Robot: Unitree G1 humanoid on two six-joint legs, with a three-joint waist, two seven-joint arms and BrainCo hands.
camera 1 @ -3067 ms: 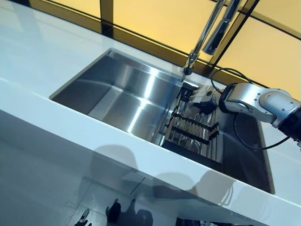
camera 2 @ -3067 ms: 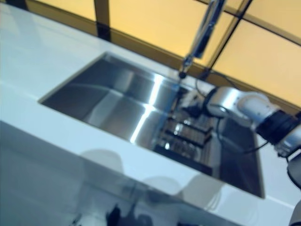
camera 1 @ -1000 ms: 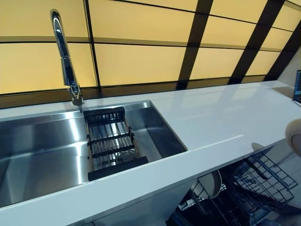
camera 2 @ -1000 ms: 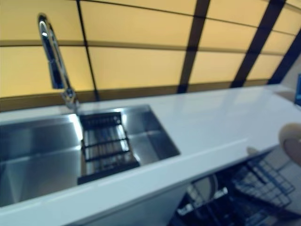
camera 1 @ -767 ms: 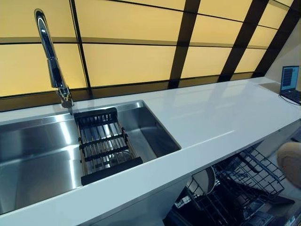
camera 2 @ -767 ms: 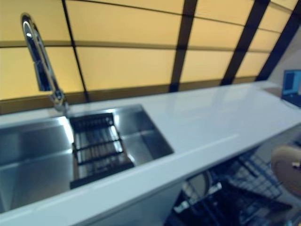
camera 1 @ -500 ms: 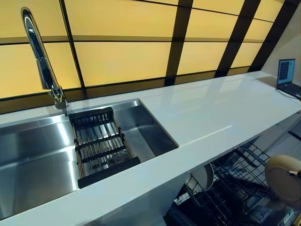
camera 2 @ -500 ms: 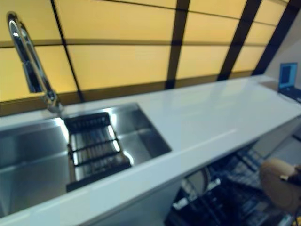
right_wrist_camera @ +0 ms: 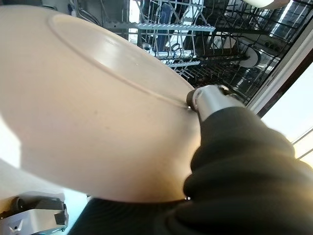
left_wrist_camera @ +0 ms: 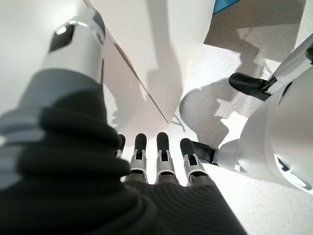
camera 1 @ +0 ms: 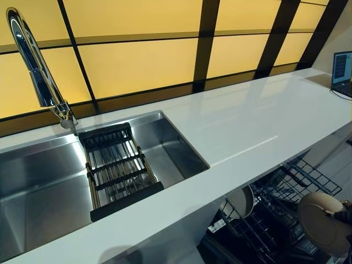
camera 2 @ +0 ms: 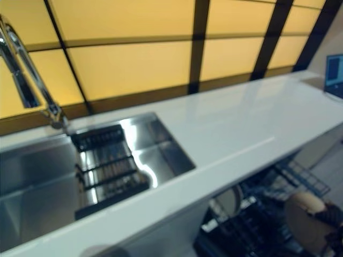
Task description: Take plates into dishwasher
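A beige plate (camera 1: 323, 223) hangs at the lower right, over the open dishwasher's dark wire rack (camera 1: 275, 220). My right hand (camera 1: 345, 212) is shut on its rim; in the right wrist view the thumb (right_wrist_camera: 211, 98) presses on the plate (right_wrist_camera: 88, 117), which fills most of that view, with the rack (right_wrist_camera: 205, 34) beyond it. Another pale plate (camera 1: 240, 201) stands upright in the rack under the counter edge. My left hand (left_wrist_camera: 164, 152) hangs idle over the floor, fingers straight and holding nothing.
A white counter (camera 1: 258, 124) runs across the view above the dishwasher. The steel sink (camera 1: 170, 146) at left holds a black drying rack (camera 1: 118, 168) below a tall tap (camera 1: 38, 71). A laptop (camera 1: 342, 69) sits at the counter's far right.
The camera has swung from the sink toward the right. The plate in my right hand has come down and inward from the right edge, over the dishwasher rack.
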